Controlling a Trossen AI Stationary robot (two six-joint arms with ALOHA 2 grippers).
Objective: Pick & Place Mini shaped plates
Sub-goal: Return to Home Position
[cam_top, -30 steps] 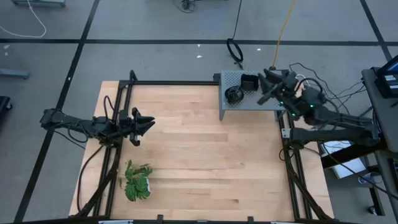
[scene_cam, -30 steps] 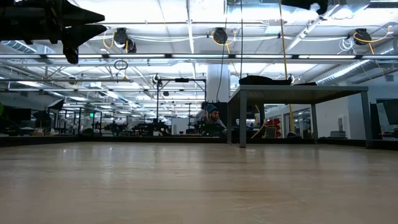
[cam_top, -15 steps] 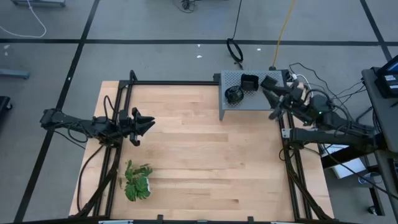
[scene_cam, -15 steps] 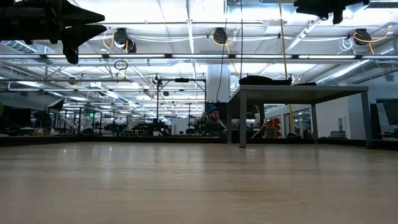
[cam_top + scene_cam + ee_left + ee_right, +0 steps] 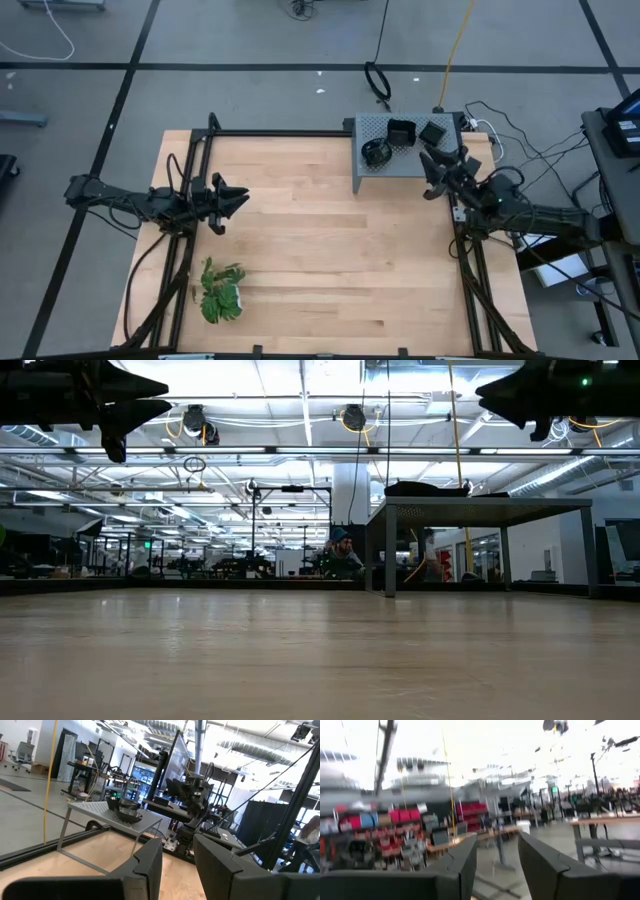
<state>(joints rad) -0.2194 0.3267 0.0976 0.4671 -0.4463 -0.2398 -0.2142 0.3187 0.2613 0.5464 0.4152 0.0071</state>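
Three mini shaped plates lie on top of the grey perforated box (image 5: 405,160) at the table's far right: a wavy round one (image 5: 376,152), a square one (image 5: 401,131) and a second square one (image 5: 436,133). In the left wrist view the wavy plate (image 5: 128,813) sits on the box's top. My right gripper (image 5: 430,172) hangs open and empty in the air just off the box's near right corner, also seen in the low view (image 5: 505,398) and its wrist view (image 5: 497,870). My left gripper (image 5: 243,199) waits open above the table's left side.
A green leafy plant (image 5: 221,291) lies near the table's near left corner. The box stands on thin legs (image 5: 390,550) with a gap under it. A black frame rail (image 5: 300,133) runs along the table's far edge. A person (image 5: 343,552) sits far behind the table.
My right gripper has drawn back from above the box's right end toward the table's near edge and come down lower. A square plate now shows on the box's right end where the gripper had been.
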